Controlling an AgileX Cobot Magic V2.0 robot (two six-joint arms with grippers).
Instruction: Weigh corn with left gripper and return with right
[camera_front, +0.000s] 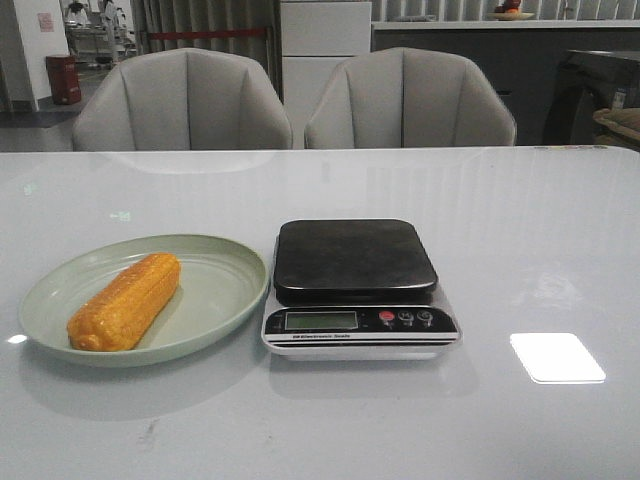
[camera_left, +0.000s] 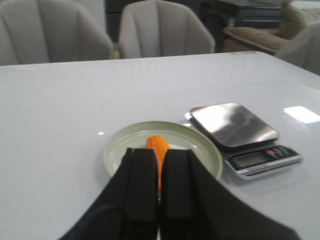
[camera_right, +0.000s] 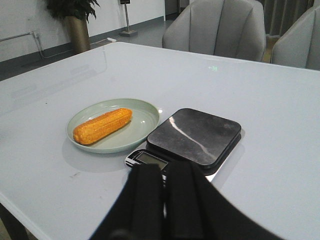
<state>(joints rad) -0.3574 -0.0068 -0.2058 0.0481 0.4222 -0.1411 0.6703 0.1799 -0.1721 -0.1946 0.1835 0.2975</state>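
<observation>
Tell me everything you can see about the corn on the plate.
The corn is a single orange-yellow cob with bumpy kernel rows and blunt ends. It lies flat and whole on the pale green plate, angled diagonally, left of the scale. Only the plate touches it; no gripper holds it.

Two grey chairs (camera_front: 182, 100) stand behind the glossy white table (camera_front: 540, 230).

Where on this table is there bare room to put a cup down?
Bare tabletop lies right of the scale, in front of the plate and scale, and behind both toward the chairs. It is crowded where plate and scale nearly touch; the corn takes up part of the plate.
</observation>
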